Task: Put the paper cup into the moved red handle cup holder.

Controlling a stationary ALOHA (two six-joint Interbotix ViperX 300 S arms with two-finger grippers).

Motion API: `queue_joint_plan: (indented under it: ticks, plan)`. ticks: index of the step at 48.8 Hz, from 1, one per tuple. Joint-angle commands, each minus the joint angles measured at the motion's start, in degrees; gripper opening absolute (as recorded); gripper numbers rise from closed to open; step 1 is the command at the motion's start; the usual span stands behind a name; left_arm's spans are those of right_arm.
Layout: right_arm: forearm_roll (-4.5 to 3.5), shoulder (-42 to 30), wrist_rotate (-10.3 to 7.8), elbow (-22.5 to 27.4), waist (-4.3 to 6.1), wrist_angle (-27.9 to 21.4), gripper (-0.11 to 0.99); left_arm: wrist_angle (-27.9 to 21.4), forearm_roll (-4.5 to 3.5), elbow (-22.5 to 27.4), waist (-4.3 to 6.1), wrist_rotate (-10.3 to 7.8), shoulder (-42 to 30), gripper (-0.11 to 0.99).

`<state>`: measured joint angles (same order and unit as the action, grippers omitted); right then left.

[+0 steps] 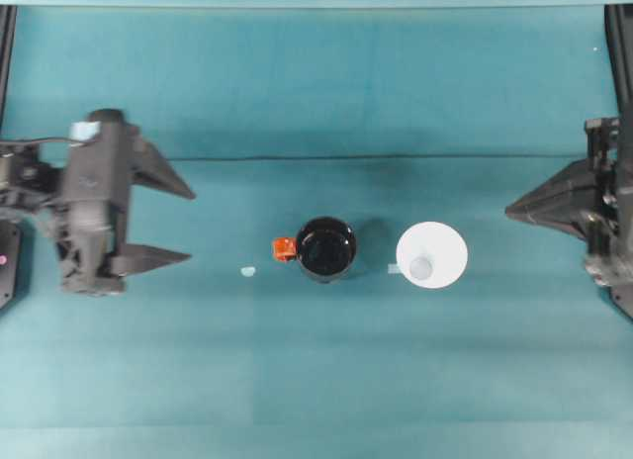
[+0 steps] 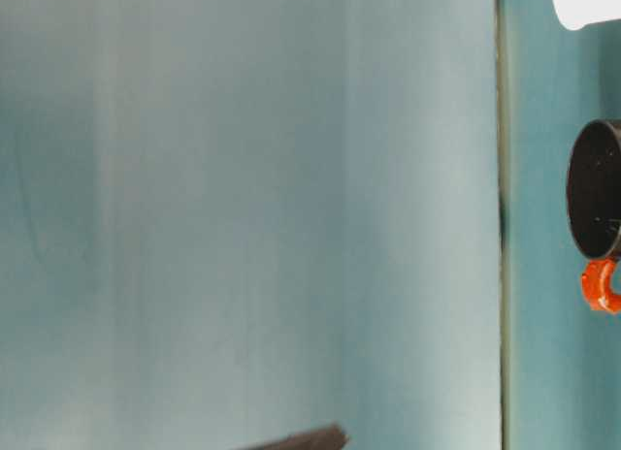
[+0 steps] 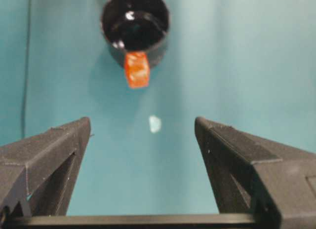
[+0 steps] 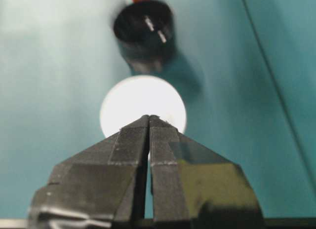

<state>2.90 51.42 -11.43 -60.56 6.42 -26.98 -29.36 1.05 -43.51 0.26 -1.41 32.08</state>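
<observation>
A teal cloth [image 1: 316,380] covers the table, with a dark seam running across the frame's upper half.

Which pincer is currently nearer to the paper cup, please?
Right. The right pincer sits just beyond the paper cup; the left pincer lies to the left of the cup holder.

Left gripper [image 1: 188,224]: matte black, two wedge-shaped tapering fingers on a blocky dark grey body, pale light-blue patch on top, black cable at the wrist. Right gripper [image 4: 149,118]: black, textured wedge fingers, glossy tape wrapped near their base.
</observation>
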Motion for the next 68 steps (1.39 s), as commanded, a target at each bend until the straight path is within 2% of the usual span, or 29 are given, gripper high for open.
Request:
queue_joint_plan:
  ticks: [1, 4, 11, 17, 21, 25, 30, 34, 44, 52, 60, 68]
  plan:
    - [0.0, -1.58, -3.43, 2.46, 1.67, -1.14, -0.08, 0.44, 0.09, 0.18, 0.18, 0.09, 1.49, 0.92]
    - [-0.26, -2.64, -4.66, 3.52, 2.2, -2.11, -0.08, 0.35, 0.09, 0.0, 0.18, 0.09, 1.85, 0.92]
    - [-0.44, -5.8, -4.75, 6.24, 2.29, -5.1, -0.04, 0.35, 0.09, -0.09, 0.09, 0.09, 1.85, 0.92]
    - [-0.35, -8.88, -5.01, 8.53, 2.2, -9.23, 0.07, 0.35, 0.09, -0.35, 0.09, -0.26, 1.85, 0.92]
    - [-0.26, -11.34, -5.54, 10.55, 2.29, -12.04, 0.24, 0.44, 0.09, -0.62, 0.09, -0.26, 1.93, 0.92]
    - [-0.26, -14.15, -6.15, 12.48, 2.37, -14.68, 0.48, 0.35, 0.09, -0.7, 0.09, -0.26, 2.02, 0.92]
    - [-0.53, -18.37, -6.06, 15.12, 2.37, -18.72, 0.78, 0.35, 0.09, -0.97, 0.09, -0.35, 2.02, 0.92]
    - [-0.97, -21.01, -5.98, 16.7, 2.37, -20.13, 0.94, 0.35, 0.09, -1.32, 0.09, -0.35, 2.02, 0.92]
    - [-1.93, -26.63, -5.45, 20.04, 2.37, -21.27, 0.94, 0.44, 0.09, -2.02, 0.09, -0.26, 2.02, 0.88]
    - [-2.02, -30.5, -5.19, 20.3, 2.2, -19.86, 0.94, 0.62, 0.09, -1.93, -0.53, 0.18, 1.93, 0.85]
    - [-1.93, -34.54, -5.19, 21.27, 1.49, -19.6, 0.94, 0.62, 0.09, -2.2, -0.62, 0.09, 1.93, 0.85]
    - [-2.02, -38.67, -5.1, 22.24, 1.49, -17.93, 0.94, 0.62, 0.09, -2.37, -0.62, 0.18, 1.93, 0.85]
